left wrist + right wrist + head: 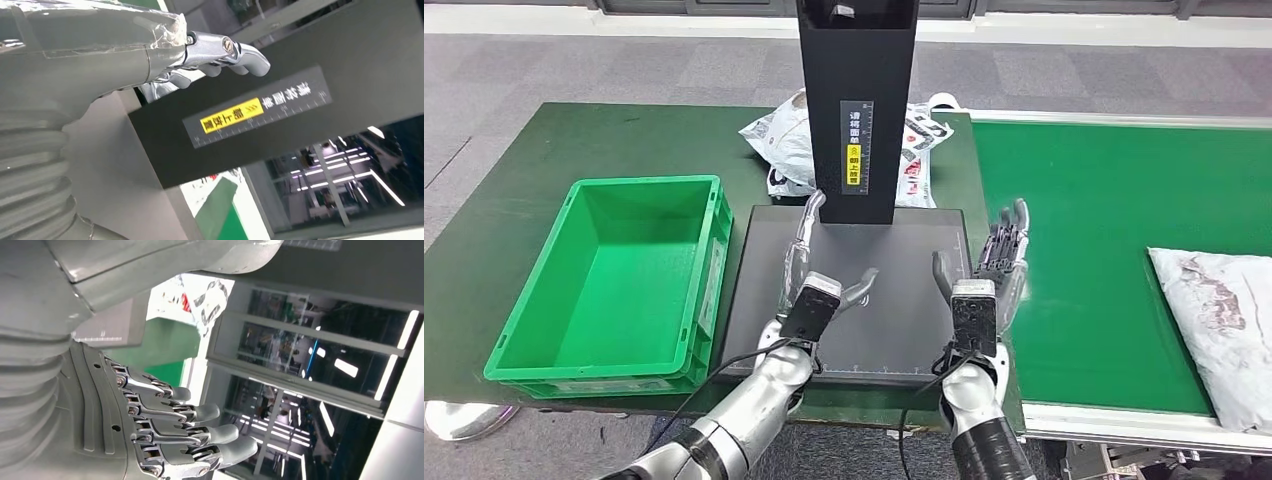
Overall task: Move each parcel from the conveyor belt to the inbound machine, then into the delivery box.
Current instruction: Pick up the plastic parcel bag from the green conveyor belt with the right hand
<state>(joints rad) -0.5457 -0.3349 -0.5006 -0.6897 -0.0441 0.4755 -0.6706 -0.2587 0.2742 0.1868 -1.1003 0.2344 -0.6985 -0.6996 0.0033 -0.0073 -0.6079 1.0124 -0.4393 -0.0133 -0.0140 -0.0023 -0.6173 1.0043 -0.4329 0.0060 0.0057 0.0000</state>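
1. Both hands hover over the dark scanner plate [854, 300], palms facing each other. Left hand [819, 285] and right hand [989, 275] are both spread wide, nothing held.
2. Nearest parcel [1214, 320], a grey-white poly bag, lies flat on the green belt [1084, 250] at the far right, well apart from the right hand.
3. More bags [789, 140] sit behind the black scanner column [857, 100], partly hidden.
4. Green box [614, 275] stands on the worktop [514, 170] just left of the plate; nothing seen inside.
5. Step in hand, as I judge it: fetch the belt parcel.
6. To do it well: swing the right hand across to the bag's near edge, come down flat, and pinch a good fold, since thin film will likely slip or sag.
7. Lay it flat on the plate under the column, clear of the plate's edges.
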